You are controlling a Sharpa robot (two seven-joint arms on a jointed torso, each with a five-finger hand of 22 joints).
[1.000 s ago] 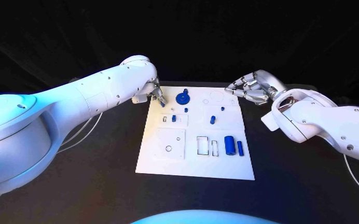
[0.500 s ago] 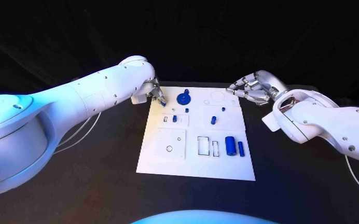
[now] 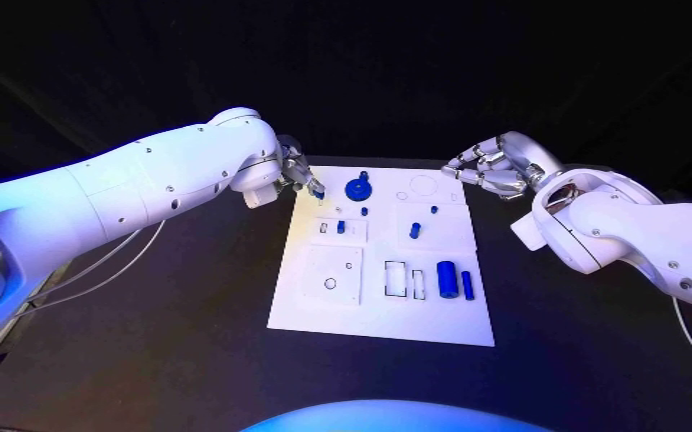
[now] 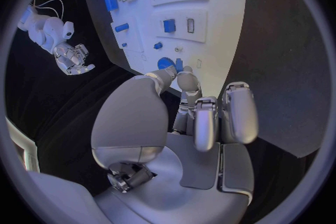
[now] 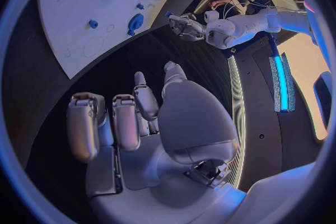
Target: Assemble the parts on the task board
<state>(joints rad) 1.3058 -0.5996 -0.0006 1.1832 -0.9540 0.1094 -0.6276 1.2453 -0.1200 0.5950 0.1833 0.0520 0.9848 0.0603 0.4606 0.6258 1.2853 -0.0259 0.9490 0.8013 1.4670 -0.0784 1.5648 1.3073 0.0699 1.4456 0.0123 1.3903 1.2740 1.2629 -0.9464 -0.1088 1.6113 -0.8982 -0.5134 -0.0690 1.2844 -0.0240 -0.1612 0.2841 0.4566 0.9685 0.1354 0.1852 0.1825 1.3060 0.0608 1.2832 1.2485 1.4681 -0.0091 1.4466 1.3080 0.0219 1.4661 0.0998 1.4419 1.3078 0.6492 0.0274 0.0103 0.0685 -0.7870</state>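
The flat white rectangular task board (image 3: 378, 297) lies in the middle of the black table (image 3: 173, 352), and everything else sits around it. At the board's far left corner hovers the left silver many-fingered hand (image 3: 297, 174) on its white arm. Its fingers are drawn in close together; a small blue piece (image 3: 316, 192) shows right at the fingertips (image 4: 181, 79), pinched there. Just beside that hand, on the board's far edge, sits a round blue disc-shaped part with a knob (image 3: 358, 189). Toward the board's middle are a few small blue pegs (image 3: 413, 230). Nearer the board's near right side, a stout blue cylinder (image 3: 447, 279) lies beside a slimmer blue rod (image 3: 467, 285), next to narrow rectangular slots (image 3: 394, 279).

Off the board's far right corner, above the table and apart from the board, hangs the right silver many-fingered hand (image 3: 488, 170). Its fingers (image 5: 126, 120) are curled in side by side toward the palm with nothing in them.
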